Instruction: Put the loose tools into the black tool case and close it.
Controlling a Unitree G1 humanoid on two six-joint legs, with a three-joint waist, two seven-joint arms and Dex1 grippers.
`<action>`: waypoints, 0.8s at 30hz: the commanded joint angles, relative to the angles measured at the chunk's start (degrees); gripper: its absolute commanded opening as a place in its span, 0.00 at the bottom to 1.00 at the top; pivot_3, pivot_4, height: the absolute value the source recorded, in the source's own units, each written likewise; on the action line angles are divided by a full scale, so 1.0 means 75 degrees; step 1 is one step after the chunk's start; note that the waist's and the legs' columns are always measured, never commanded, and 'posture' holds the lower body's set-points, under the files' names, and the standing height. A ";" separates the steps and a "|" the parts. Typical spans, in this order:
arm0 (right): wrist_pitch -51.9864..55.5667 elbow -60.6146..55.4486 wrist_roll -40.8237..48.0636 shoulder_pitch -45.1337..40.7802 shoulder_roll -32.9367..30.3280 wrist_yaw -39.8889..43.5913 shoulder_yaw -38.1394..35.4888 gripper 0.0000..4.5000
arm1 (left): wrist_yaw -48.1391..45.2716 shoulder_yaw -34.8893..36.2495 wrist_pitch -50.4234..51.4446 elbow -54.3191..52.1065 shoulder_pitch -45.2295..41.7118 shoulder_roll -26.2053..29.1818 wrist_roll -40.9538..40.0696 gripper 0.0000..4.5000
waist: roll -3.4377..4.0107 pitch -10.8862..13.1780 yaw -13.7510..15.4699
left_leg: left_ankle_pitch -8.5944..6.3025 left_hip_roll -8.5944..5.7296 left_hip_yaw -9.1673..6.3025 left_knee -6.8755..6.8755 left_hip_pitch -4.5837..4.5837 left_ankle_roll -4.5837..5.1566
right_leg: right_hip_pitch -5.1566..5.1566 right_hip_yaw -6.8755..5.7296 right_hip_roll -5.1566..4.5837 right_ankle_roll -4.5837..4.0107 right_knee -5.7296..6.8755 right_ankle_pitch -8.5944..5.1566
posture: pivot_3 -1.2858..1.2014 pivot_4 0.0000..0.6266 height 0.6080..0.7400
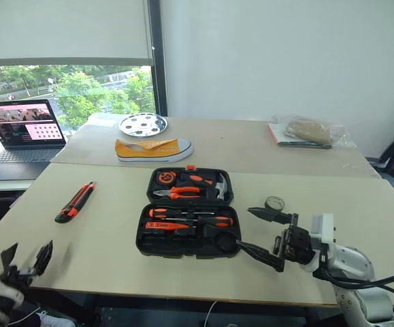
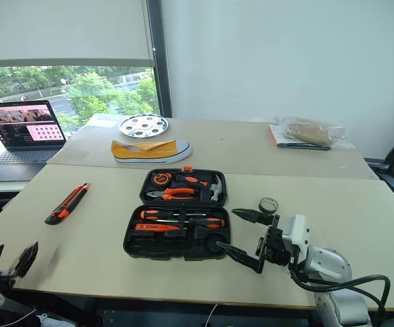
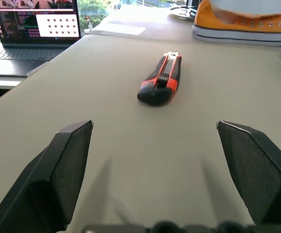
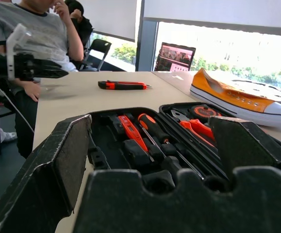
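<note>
Knife (image 3: 160, 80) ahead of left end effector (image 3: 155, 165)

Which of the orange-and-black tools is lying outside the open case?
The utility knife, alone on the table left of the black tool case; the screwdrivers sit in its recesses.

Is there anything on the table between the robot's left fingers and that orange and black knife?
No. In the left wrist view, bare tabletop runs from the open left fingers up to the orange-black utility knife.
</note>
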 commanded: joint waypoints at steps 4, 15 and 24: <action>-0.0063 -0.0165 0.0053 -0.0371 0.0078 -0.0170 0.0033 1.00 | 0.0048 -0.1035 0.2233 0.1338 -0.2172 0.2048 0.0285 0.97 | -0.0001 0.0001 -0.0048 | 0.0044 0.0001 0.0000 -0.0010 -0.0004 -0.0077 | -0.0010 -0.0005 0.0010 -0.0024 0.0003 0.0013 | 0.52 0.24 1.00; -0.0217 0.0001 -0.0143 -0.0525 0.0157 -0.0287 0.0177 1.00 | -0.1368 -0.3426 0.1675 0.6060 -0.6070 0.3060 0.2119 0.97 | -0.0002 0.0003 -0.0150 | 0.0053 -0.0016 0.0083 -0.0048 -0.0012 -0.0103 | -0.0033 -0.0029 0.0026 -0.0029 -0.0007 0.0011 | 0.52 0.24 1.00; -0.0127 -0.0164 -0.0140 -0.0434 0.0074 -0.0336 0.0153 1.00 | -0.1962 -0.3990 0.1310 0.7694 -0.6879 0.2818 0.2719 0.92 | -0.0005 0.0004 -0.0171 | 0.0053 -0.0022 0.0087 -0.0040 -0.0009 -0.0111 | -0.0032 -0.0026 0.0023 -0.0028 -0.0006 0.0007 | 0.52 0.24 1.00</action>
